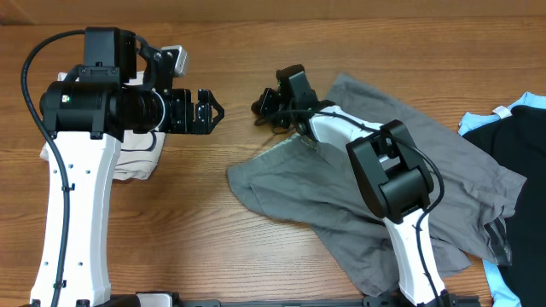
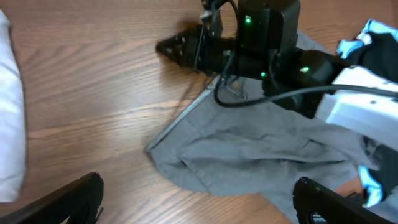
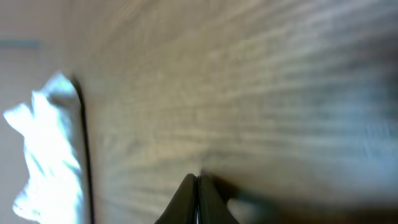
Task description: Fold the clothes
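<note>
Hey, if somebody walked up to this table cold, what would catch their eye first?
Crumpled grey shorts sprawl unfolded across the middle and right of the wooden table. Just beyond their far edge the right gripper, shut over bare wood, faces the wide-open left gripper. A black garment with light-blue trim lies at the right edge.

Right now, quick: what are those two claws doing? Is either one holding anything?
Left gripper: open, holding nothing.
Right gripper: closed, nothing between its fingers.
</note>
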Robot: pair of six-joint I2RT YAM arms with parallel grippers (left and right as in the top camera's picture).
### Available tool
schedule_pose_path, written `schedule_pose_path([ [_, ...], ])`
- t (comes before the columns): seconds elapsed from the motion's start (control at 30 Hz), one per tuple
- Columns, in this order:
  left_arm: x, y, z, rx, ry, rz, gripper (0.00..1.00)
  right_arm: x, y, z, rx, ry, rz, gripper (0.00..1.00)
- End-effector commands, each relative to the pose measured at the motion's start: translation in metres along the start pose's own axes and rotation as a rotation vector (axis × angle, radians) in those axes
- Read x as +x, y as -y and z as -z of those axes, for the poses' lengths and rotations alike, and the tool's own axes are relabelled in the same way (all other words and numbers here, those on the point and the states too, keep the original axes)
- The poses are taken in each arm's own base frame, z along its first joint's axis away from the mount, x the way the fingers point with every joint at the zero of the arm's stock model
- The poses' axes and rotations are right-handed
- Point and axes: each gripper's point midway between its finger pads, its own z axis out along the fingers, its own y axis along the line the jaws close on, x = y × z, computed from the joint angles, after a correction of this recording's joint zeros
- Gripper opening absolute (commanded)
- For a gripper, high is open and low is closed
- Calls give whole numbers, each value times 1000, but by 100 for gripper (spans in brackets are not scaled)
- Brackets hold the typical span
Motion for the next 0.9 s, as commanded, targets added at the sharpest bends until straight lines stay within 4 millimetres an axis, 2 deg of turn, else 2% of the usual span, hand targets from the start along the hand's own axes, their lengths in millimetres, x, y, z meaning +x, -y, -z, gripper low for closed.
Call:
schedule_pose_path([
  [0.0, -10, 4, -4, -9, 16, -96, 100, -37, -4, 46, 34, 58, 148, 7],
  [0.07, -18, 5, -13, -4, 27, -98, 100, -59, -8, 85, 103, 120, 177, 12],
  [0.13, -27, 6, -23, 12, 41, -89, 100, -79, -6, 126, 184, 191, 161, 31],
  [0.17, -31, 9, -30, 32, 44, -93, 100, -88, -5, 149, 216, 223, 147, 36],
  [0.23, -40, 16, -50, 86, 39, -111, 100, -101, -7, 198, 251, 280, 117, 37],
  [0.37, -48, 24, -109, 154, -9, -154, 100, -113, -18, 284, 257, 365, 135, 41],
  [0.47, -46, 30, -166, 203, -59, -180, 100, -103, -28, 334, 268, 398, 174, 48],
  [0.53, -37, 38, -205, 251, -108, -189, 100, -91, -33, 357, 279, 397, 201, 54],
  [0.63, -25, 50, -249, 314, -143, -217, 100, -67, -30, 372, 305, 352, 183, 56],
  [0.77, -21, 65, -296, 341, -116, -288, 98, -34, -10, 375, 377, 231, 129, 56],
  [0.87, -15, 71, -324, 321, -103, -320, 95, -19, 0, 375, 413, 169, 101, 56],
])
